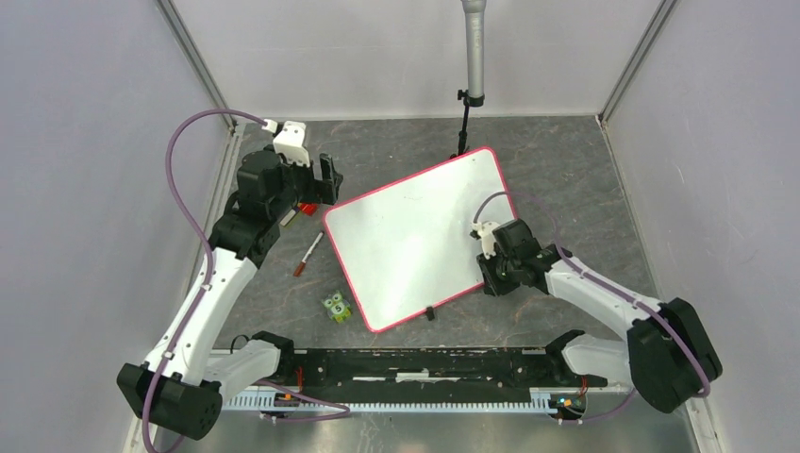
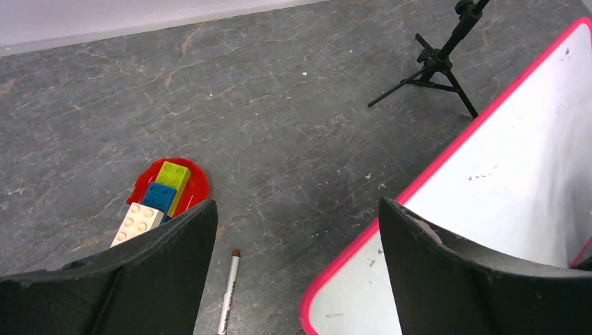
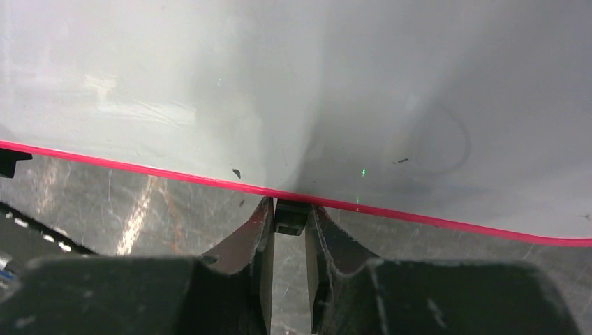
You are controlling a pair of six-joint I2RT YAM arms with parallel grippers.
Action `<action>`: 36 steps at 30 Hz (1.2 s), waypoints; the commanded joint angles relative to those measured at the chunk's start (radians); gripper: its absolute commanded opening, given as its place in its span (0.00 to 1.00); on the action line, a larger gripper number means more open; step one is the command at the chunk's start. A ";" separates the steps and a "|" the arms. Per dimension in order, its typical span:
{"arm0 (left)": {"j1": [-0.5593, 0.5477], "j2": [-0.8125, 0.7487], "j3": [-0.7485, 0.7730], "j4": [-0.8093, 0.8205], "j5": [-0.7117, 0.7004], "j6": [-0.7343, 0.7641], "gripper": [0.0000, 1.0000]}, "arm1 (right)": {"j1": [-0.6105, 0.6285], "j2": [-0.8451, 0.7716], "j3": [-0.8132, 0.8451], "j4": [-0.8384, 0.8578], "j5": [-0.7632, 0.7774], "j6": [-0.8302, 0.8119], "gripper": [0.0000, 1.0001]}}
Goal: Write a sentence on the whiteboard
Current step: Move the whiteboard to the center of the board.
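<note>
Right fingers [image 3: 260, 230] clamped on whiteboard [image 3: 209, 84] edge, gripping its black foot [image 3: 290, 218]; left fingers [image 2: 174, 272] wide apart, empty, over pen [image 2: 229, 293].

My whiteboard [image 1: 415, 236] is smooth, glossy white inside a shiny red-pink plastic frame. The table [image 1: 566, 160] under it looks like matt, dark grey veined stone. The fingers [image 2: 167, 272] of my left gripper [image 2: 297, 209] are matt black plastic. At nine o'clock from the board, glossy plastic toy bricks [image 2: 167, 185] lie on a shiny red dish [image 2: 200, 187].
</note>
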 commanded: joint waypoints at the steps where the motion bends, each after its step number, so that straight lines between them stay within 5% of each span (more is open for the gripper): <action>1: 0.007 -0.002 0.038 0.030 -0.019 0.000 0.91 | 0.008 -0.101 -0.048 -0.077 -0.060 0.001 0.00; 8: 0.007 0.022 0.046 0.035 -0.015 -0.030 0.91 | 0.008 -0.130 -0.091 -0.068 -0.079 0.069 0.00; 13: 0.007 0.019 0.050 0.023 -0.019 -0.021 0.91 | 0.010 -0.136 -0.106 -0.060 -0.137 0.068 0.11; 22: 0.074 0.054 0.099 -0.089 -0.033 -0.018 0.95 | 0.010 -0.256 -0.088 -0.087 -0.249 0.016 0.54; 28: 0.252 0.165 0.211 -0.310 0.139 0.042 0.96 | 0.010 -0.319 -0.018 -0.141 -0.287 -0.060 0.98; 32: 0.390 0.269 0.275 -0.503 0.281 0.219 0.94 | 0.006 -0.375 0.076 -0.180 -0.306 -0.153 0.98; 36: 0.422 0.313 0.229 -0.652 0.326 0.425 0.81 | -0.021 -0.404 0.227 -0.198 -0.275 -0.225 0.98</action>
